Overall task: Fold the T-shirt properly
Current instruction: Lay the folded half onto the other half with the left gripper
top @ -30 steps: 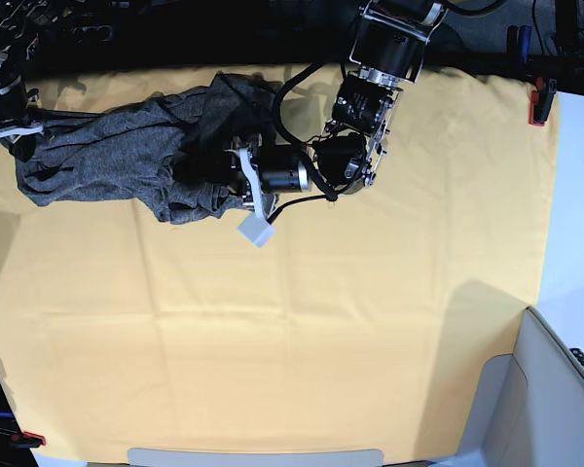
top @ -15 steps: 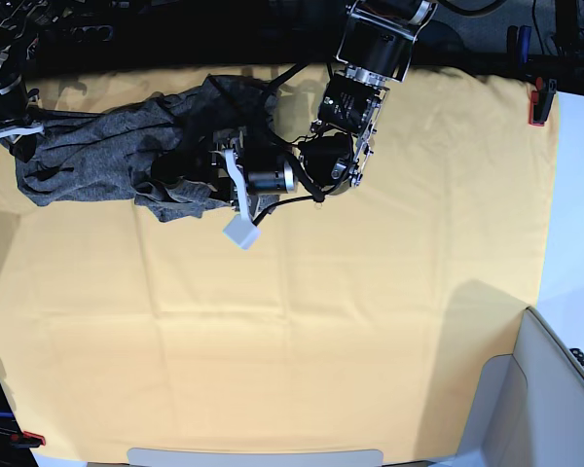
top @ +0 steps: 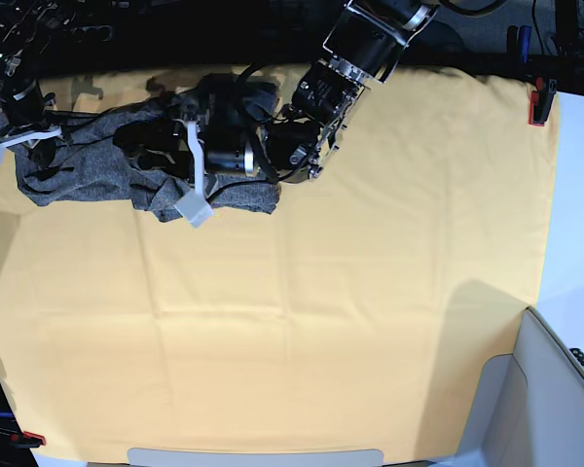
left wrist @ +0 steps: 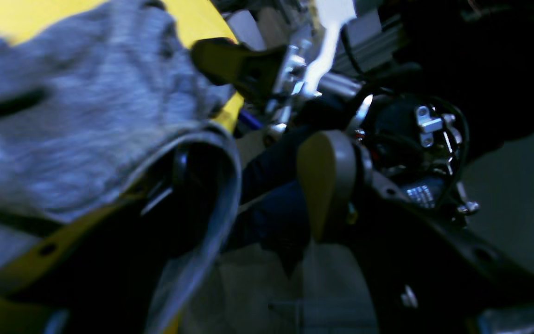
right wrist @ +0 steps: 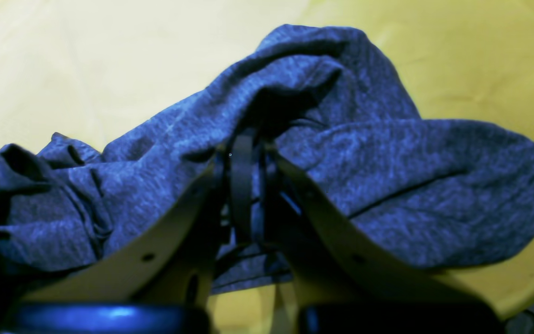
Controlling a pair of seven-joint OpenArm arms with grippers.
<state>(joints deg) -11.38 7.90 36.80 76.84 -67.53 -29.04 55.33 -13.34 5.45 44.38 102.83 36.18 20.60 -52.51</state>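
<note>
The T-shirt (top: 97, 161) lies bunched in a long rumpled heap along the far left of the tabletop (top: 370, 321), soft heathered dark grey knit, thin enough to fall in loose rolls and deep creases. The yellow-orange cloth over the tabletop is smooth and matte, with faint fold lines crossing it. The left pincer (top: 190, 167) reaches across the heap, its pale flat fingers partly open, one finger (top: 193, 207) poking out past the near edge of the fabric. In the left wrist view a grey hem (left wrist: 211, 185) curls over one finger, blurred. At the far left end the right pincer (right wrist: 244, 185) is clamped tight on a gathered ridge of the T-shirt, cloth draping over both sides.
</note>
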